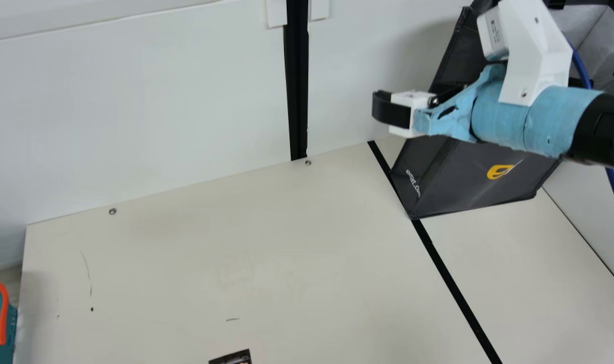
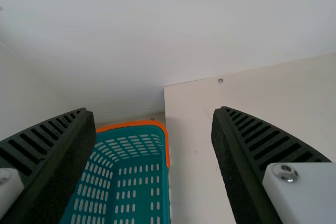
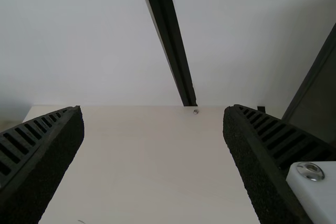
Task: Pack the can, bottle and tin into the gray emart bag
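Spread wide and holding nothing, the right gripper (image 3: pixel 153 108) hangs above the far right of the desk (image 1: pixel 266 253), in front of the gray emart bag (image 1: pixel 509 187); likely it waits near where the packing ends. The left gripper (image 2: pixel 154 111) also has its fingers apart with nothing between them, facing the left end, probably ready to reach for something.

The bag leans at the far right, one lower corner against the black strip (image 1: pixel 453 285) on the desk, perhaps set there to leave working room. At the near edge, a dark item (image 1: pixel 232 358) is cut off, and I cannot tell whether it is one of the things to pack.

Cream and lightly scratched, the desk meets a white wall (image 1: pixel 160 111) with a black upright (image 1: pixel 298 86). Just beyond its left edge sits a teal basket (image 2: pixel 134 182) with an orange rim.
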Available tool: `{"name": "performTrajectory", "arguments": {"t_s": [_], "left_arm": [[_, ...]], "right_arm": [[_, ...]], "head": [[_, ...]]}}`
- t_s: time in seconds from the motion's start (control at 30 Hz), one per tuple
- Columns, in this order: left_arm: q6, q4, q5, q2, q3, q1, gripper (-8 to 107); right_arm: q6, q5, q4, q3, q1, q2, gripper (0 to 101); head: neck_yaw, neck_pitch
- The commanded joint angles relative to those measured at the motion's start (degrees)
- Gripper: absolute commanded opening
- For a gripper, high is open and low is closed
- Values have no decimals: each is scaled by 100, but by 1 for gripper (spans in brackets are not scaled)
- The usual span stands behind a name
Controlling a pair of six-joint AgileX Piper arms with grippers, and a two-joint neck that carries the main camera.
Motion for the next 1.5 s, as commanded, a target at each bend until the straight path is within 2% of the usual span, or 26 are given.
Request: {"name": "performTrajectory", "arguments": {"t_s": [0.0, 0.33, 1.47], "left_arm": [[0, 0, 0, 0, 0, 0, 90], [0, 0, 0, 0, 0, 0, 90], [0, 0, 0, 0, 0, 0, 90]], "right_arm": [[-46, 42, 32, 160, -17, -77, 91], [-262, 169, 129, 640, -150, -418, 91], [-258, 178, 136, 642, -148, -423, 91]], "head": [[-14, -130], [-14, -130], [-14, -130]]}}
